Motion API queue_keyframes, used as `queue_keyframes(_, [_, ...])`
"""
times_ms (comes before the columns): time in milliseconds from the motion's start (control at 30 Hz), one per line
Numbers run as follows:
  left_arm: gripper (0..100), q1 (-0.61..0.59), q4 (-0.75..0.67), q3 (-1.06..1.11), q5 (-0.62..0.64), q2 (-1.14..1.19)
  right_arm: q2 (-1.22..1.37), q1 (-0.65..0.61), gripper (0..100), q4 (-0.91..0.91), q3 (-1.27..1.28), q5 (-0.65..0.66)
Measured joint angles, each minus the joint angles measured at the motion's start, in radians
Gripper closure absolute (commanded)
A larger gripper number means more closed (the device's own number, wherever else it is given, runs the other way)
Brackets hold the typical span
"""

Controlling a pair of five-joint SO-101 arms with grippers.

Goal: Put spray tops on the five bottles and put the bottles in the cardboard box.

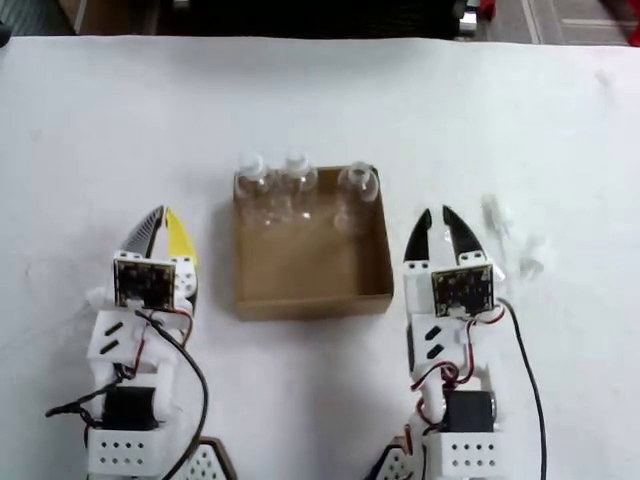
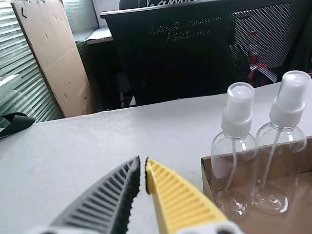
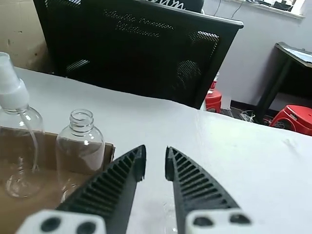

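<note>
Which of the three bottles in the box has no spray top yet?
The bottle in the cardboard box's far corner, on the right gripper's side: its threaded neck is open. The other two bottles beside it carry white spray tops.

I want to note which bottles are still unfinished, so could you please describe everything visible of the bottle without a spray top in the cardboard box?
The uncapped bottle looks like clear plastic, with a round body, sloped shoulders and an open threaded neck. It appears empty. It stands upright on the floor of the cardboard box, in the far corner on the right arm's side, close to the box walls. A gap separates it from the nearest spray-topped bottle. Nothing grips it.
</note>
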Motion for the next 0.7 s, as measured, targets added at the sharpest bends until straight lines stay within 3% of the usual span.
queue_keyframes(367, [98, -0.018, -0.005, 0.000, 0.000, 0.000, 0.000, -0.005, 94.5, 0.008, 0.000, 0.000])
queue_keyframes(500, [98, -0.133, -0.005, -0.026, 0.002, 0.000, 0.000, -0.005, 94.5, 0.008, 0.000, 0.000])
queue_keyframes(700, [98, -0.341, 0.124, -0.236, 0.015, -0.002, 0.000, -0.005, 94.5, 0.008, 0.000, 0.000])
